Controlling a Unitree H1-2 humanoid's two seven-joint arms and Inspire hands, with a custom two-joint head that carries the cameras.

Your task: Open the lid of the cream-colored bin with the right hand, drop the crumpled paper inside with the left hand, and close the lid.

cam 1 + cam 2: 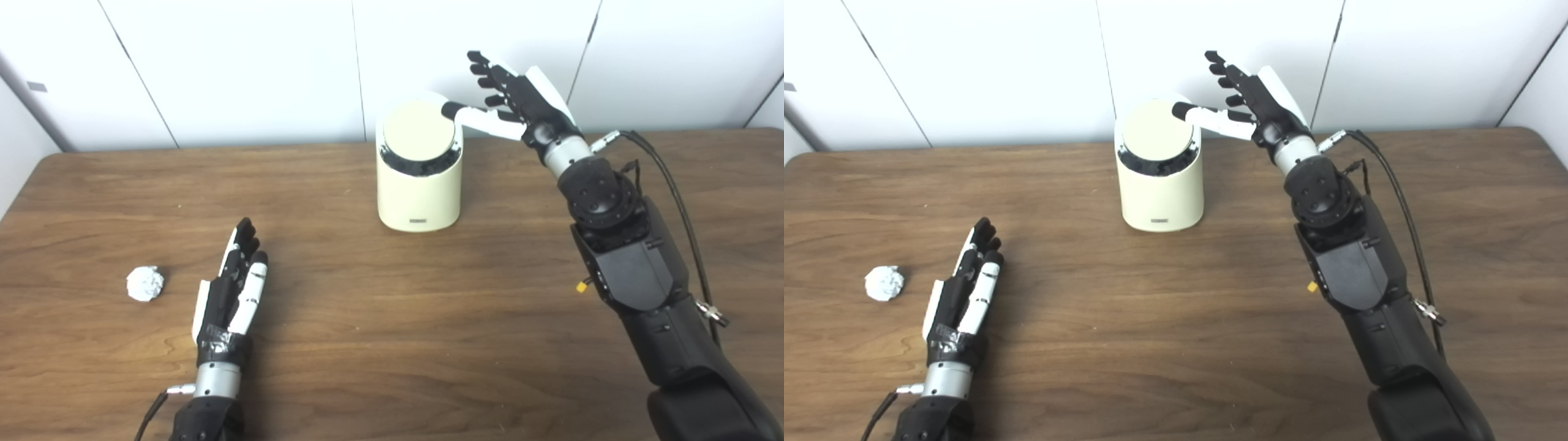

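The cream-colored bin (419, 190) stands upright at the middle back of the wooden table. Its round lid (418, 127) lies tilted toward me on the rim, with a glossy black band showing along its front edge. My right hand (517, 101) is raised beside the bin's top right, fingers spread open; its thumb tip rests at the lid's right back edge. The crumpled paper (145, 283), a small white ball, lies on the table at the left. My left hand (236, 282) is held open above the table, a little to the right of the paper, not touching it.
The wooden table (392, 343) spans the view, with its back edge against white wall panels. Cables (674, 184) run along my right forearm.
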